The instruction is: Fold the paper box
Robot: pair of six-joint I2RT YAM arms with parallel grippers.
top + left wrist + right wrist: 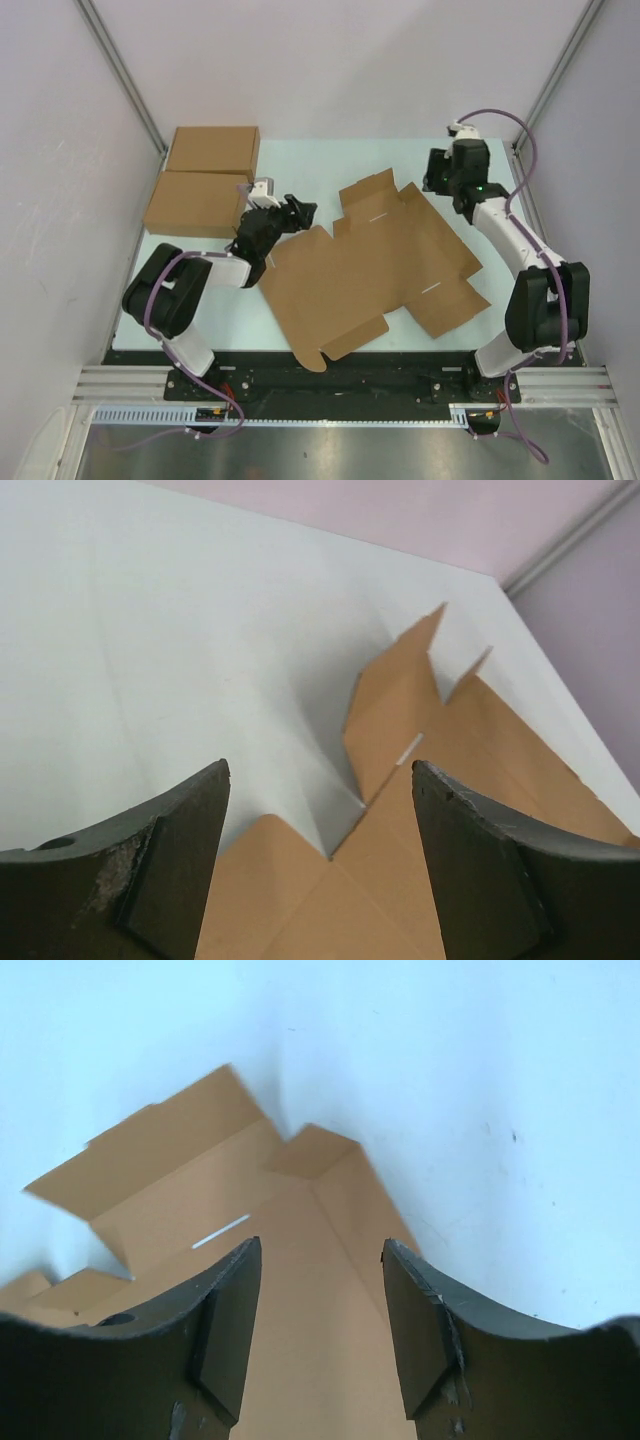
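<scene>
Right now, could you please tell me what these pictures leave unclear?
- Left wrist view: fingers of the left hand and the bottom edge cut off most of the paper box.
- Right wrist view: the right hand covers the paper box's near part.
- Top view: the two closed boxes hide their contents.

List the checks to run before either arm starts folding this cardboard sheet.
1. paper box lying flat and unfolded: ok.
2. left gripper open and empty, over the sheet's left corner: ok.
3. right gripper open and empty: ok.
4. made-up boxes apart from the sheet: ok.
5. Sheet wholly on the table: not ok, its near tab seems to overhang the near edge.
</scene>
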